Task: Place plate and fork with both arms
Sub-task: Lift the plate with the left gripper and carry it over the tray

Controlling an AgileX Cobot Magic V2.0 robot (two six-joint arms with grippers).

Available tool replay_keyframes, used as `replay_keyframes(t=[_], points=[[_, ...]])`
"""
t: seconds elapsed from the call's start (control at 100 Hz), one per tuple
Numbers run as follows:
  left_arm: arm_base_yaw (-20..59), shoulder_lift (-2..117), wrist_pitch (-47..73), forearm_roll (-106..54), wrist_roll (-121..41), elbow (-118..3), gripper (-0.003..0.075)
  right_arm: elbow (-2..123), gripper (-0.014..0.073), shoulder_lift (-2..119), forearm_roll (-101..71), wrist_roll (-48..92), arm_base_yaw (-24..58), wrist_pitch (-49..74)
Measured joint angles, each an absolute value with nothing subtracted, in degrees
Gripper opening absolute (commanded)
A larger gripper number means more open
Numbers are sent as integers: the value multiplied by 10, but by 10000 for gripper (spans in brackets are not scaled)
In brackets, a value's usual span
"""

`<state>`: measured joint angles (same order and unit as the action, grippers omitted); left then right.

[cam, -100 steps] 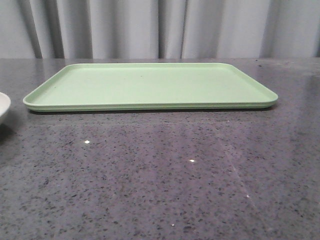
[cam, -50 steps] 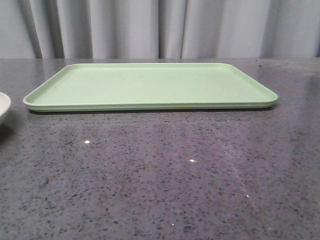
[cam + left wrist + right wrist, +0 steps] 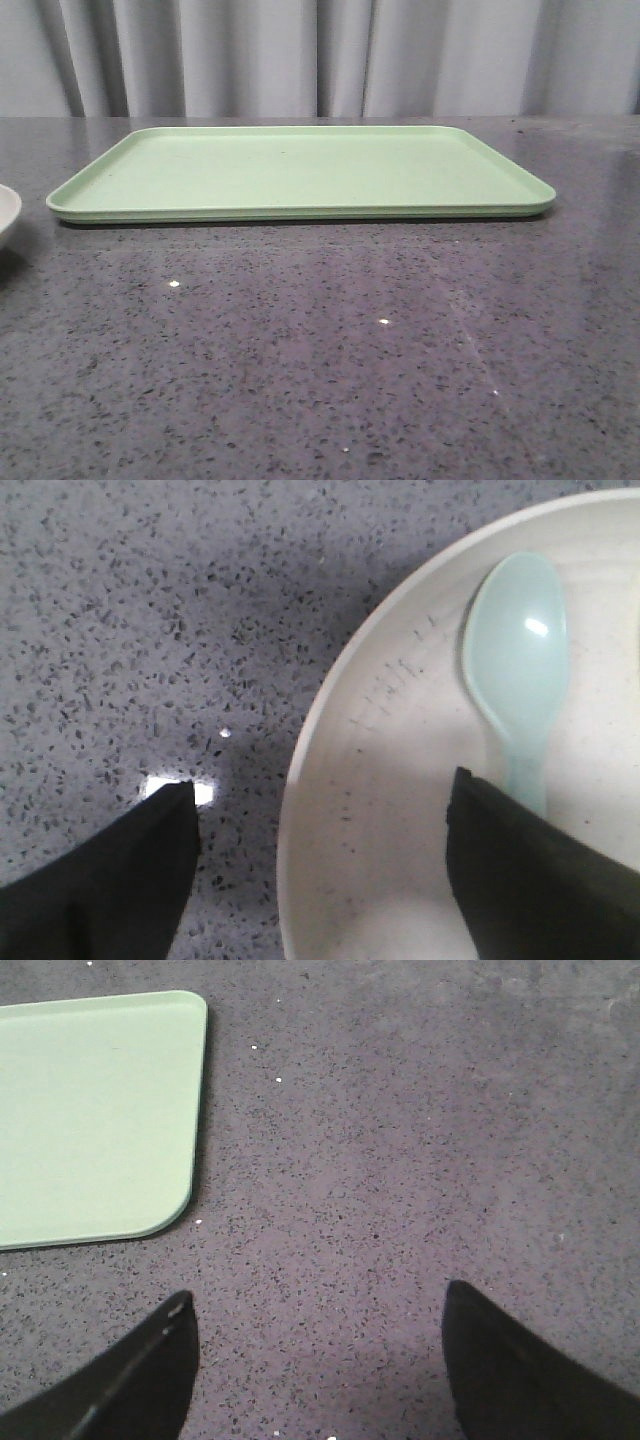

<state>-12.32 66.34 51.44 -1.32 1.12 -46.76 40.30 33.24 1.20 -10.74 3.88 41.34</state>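
Reaching for the off-white round shallow plate [image 3: 400, 810] at lower right of the left wrist view, left end effector [image 3: 320, 870] wide open astride its rim, empty; next: closing on the rim.

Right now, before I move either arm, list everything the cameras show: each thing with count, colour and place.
tray: one, light green, flat on the table toward the far side, nothing on it; two corners also show in the right wrist view.
plate: one, off-white, on the table at the front view's left edge, only a sliver showing there; its rim lies between the left pincer's fingers.
spoon: one, pale blue, lying in the plate.
table: one, dark grey speckled stone.
curtain: grey, pleated, behind the table.
fork: not seen in any view.
left pincer: black, open, over the plate's rim.
right pincer: black, open, over bare table beside the tray.
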Motion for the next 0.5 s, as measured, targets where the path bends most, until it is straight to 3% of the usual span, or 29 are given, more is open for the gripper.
replay_keyframes(t=[0.33, 0.43, 0.5], points=[[-123, 714, 512, -13, 11, -469, 487, 403, 521, 332, 12, -107, 39, 413], [-123, 715, 511, -13, 11, -471, 403, 403, 521, 332, 12, -107, 39, 414], [-123, 717, 512, -13, 11, -471, 301, 403, 521, 332, 12, -107, 39, 414]])
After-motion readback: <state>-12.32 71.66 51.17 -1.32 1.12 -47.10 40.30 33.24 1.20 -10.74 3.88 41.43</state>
